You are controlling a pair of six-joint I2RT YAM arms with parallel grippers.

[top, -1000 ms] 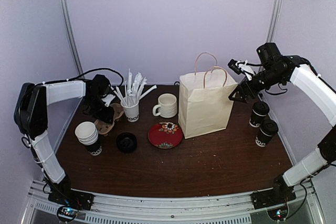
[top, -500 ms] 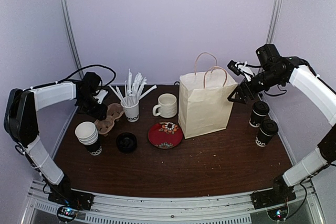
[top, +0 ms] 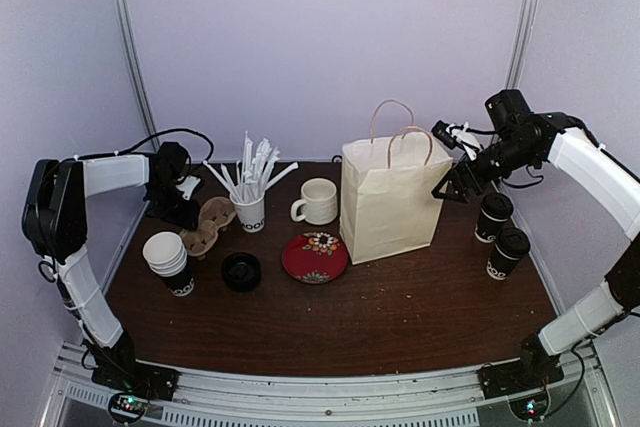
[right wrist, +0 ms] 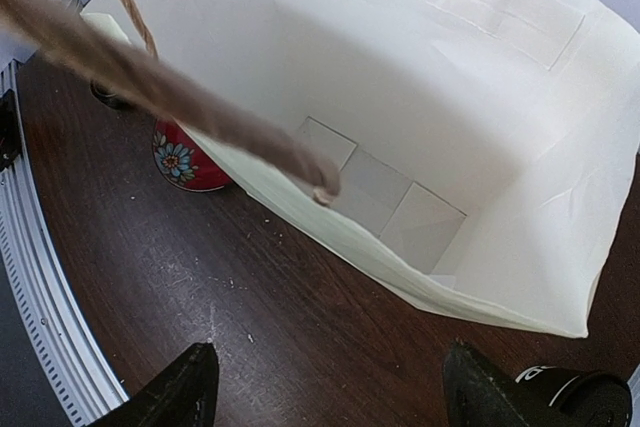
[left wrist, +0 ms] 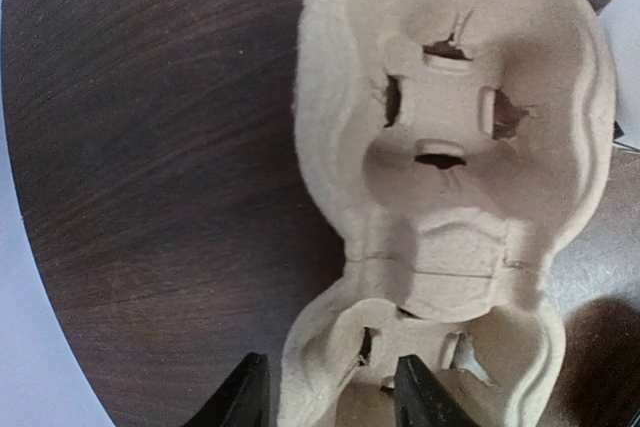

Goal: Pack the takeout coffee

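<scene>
My left fingers (left wrist: 240,402) are black, the carrier (left wrist: 450,147) beige, the table (top: 400,317) dark woodgrain. The bag (top: 385,212) is cream; the plate (top: 315,257) red, flowered; both coffee cups (top: 493,217) black, white-lettered.

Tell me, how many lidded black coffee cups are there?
2. Both stand right of the paper bag: the rear cup, and the front cup nearer the camera. None shows inside the bag.
</scene>
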